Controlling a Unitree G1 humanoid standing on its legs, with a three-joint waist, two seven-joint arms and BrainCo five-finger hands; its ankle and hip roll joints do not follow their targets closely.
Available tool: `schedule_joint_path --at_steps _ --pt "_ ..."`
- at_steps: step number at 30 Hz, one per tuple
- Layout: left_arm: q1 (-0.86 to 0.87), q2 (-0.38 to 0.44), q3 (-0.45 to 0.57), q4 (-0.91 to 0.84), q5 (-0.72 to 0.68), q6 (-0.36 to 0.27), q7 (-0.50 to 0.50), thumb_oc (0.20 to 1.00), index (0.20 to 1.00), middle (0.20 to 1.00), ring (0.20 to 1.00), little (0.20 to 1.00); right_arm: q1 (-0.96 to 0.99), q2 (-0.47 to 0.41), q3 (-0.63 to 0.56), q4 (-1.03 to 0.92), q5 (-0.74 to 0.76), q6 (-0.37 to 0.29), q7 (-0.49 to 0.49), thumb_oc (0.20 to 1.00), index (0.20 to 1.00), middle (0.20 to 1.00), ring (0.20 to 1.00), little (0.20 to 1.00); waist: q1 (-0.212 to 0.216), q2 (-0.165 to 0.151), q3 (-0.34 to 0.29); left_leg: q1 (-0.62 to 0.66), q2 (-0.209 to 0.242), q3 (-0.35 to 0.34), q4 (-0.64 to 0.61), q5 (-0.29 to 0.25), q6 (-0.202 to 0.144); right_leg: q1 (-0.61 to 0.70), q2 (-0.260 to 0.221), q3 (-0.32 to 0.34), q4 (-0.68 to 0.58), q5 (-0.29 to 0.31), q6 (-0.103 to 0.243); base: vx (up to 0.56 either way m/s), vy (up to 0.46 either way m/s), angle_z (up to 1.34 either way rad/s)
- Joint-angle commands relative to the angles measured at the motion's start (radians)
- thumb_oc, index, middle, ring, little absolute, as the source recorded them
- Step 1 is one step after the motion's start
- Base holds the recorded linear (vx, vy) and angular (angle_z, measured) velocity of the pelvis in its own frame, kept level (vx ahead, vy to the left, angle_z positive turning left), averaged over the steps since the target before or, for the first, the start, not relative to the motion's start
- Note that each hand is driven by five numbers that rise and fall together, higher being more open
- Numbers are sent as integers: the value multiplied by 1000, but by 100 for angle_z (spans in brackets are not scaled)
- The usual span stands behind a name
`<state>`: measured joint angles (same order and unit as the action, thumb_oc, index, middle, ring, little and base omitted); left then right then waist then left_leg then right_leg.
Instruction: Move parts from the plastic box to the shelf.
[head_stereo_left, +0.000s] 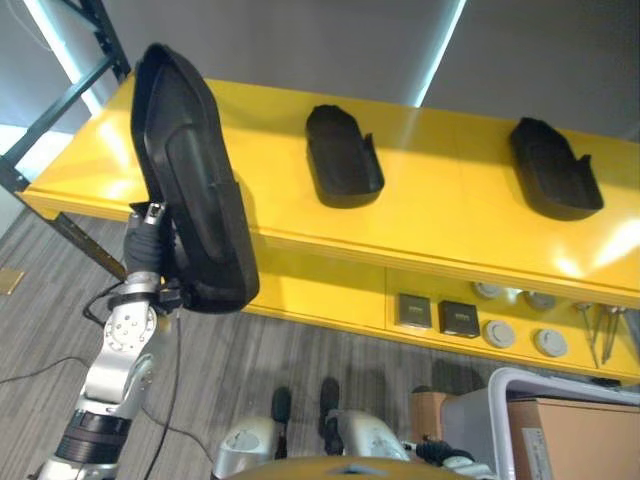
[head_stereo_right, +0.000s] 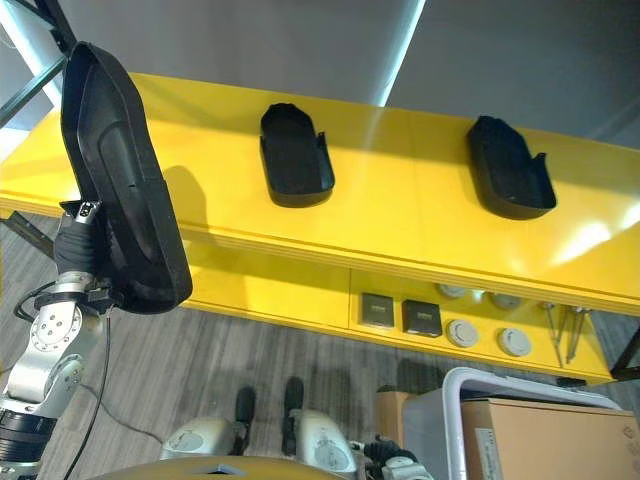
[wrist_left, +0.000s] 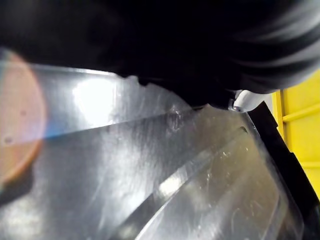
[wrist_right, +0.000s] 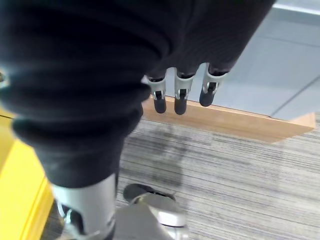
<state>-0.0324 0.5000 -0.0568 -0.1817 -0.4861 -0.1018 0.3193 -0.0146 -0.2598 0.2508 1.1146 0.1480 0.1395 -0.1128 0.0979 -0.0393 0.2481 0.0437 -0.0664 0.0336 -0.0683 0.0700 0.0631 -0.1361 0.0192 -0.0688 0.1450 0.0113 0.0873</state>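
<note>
Large black moulded part (head_stereo_left: 190, 180) stood near-upright at left end of yellow shelf (head_stereo_left: 450, 210), long and shell-shaped, raised rim, recessed centre, glossy; lower end held up by left hand (head_stereo_left: 150, 255), top end over shelf's left corner. Second black part (head_stereo_left: 343, 155) lay flat on shelf top, middle, hollow side up. Third black part (head_stereo_left: 553, 168) lay flat further right, well apart, same shape.
</note>
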Motion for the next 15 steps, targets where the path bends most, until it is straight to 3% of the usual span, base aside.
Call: schedule_joint_path --at_steps 1,6,8,13,14,15 --pt "-42 -1 -7 -96 38 -55 0 200 200 200 200 200 40 -35 56 11 -29 5 -6 1000 1000 1000 1000 1000 -40 7 -91 27 -25 -20 21 -98 -21 111 2 14 -174 88 56 88 -83 -8" --pt "-42 -9 -12 -90 41 -38 -30 200 200 200 200 200 61 -39 40 -12 -15 27 -10 1000 1000 1000 1000 1000 -54 -12 -85 -38 13 76 195 -144 -52 158 -15 5 -197 76 37 55 -61 13" --pt "-55 -11 -23 -79 27 -34 -33 200 200 200 200 200 56 -42 34 6 21 20 -19 1000 1000 1000 1000 1000 -58 -11 -75 -63 61 89 219 -134 -71 158 -24 -3 -192 75 33 -10 31 24" --pt "-54 -10 -4 -58 27 -43 -29 200 200 200 200 200 70 -51 30 24 5 5 1 1000 1000 1000 1000 1000 -70 9 -76 -51 189 65 62 -1 -138 184 -20 7 -208 51 27 56 188 6" --pt "-56 -11 16 -45 16 -65 -36 200 200 200 200 200 89 -68 13 9 11 4 -3 1000 1000 1000 1000 1000 -82 17 -66 -85 267 89 32 65 -167 200 -38 -3 -208 36 24 37 324 4" --pt "-57 -12 16 -44 16 -66 -36 200 200 200 200 200 90 -69 12 8 10 4 -2 1000 1000 1000 1000 1000 -84 18 -65 -86 271 90 30 68 -168 200 -39 -4 -207 35 24 1 561 14"
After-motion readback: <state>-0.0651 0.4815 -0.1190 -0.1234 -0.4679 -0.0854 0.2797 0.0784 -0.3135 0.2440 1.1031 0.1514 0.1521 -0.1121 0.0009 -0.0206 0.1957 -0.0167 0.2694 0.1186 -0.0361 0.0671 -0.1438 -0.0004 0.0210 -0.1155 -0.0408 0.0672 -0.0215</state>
